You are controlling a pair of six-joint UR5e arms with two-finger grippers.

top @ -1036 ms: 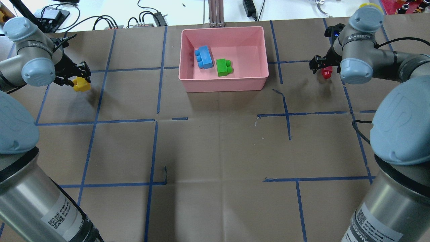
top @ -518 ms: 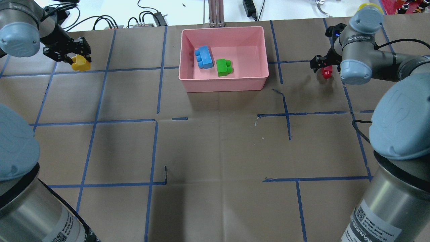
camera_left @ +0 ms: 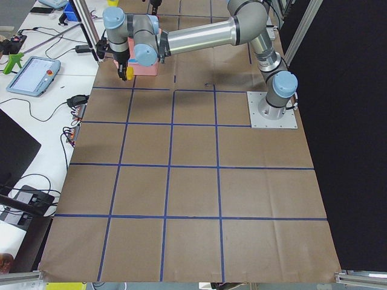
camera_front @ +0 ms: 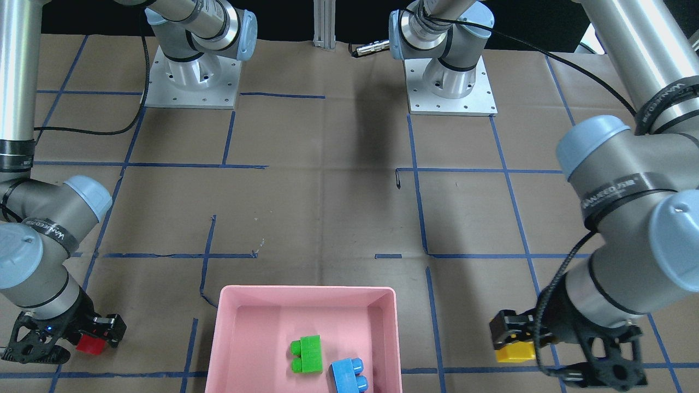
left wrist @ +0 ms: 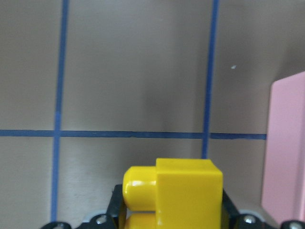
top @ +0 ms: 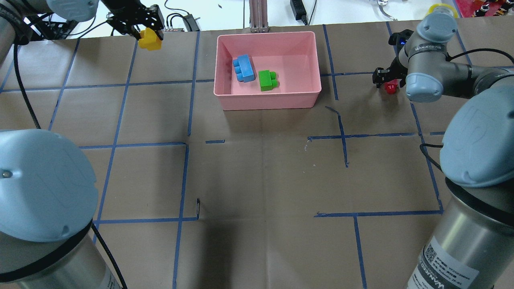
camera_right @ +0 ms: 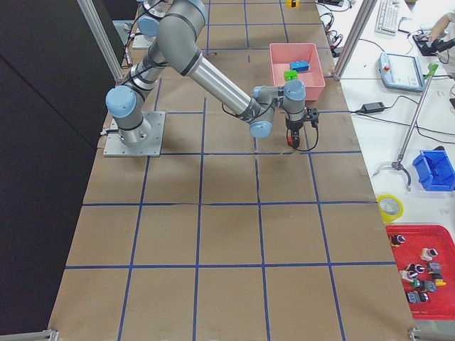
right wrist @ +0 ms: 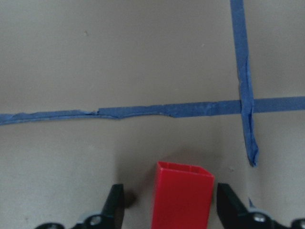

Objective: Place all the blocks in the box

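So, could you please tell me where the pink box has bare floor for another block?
The box has bare floor between the green block and the wall on the robot's right, and along the far wall. It is crowded toward the left wall, where the blue block lies beside the green one.

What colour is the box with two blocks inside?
The box is pink; overhead view shows it best.

Green block [top: 268, 80], blue block [top: 244, 68] inside pink box [top: 266, 101]
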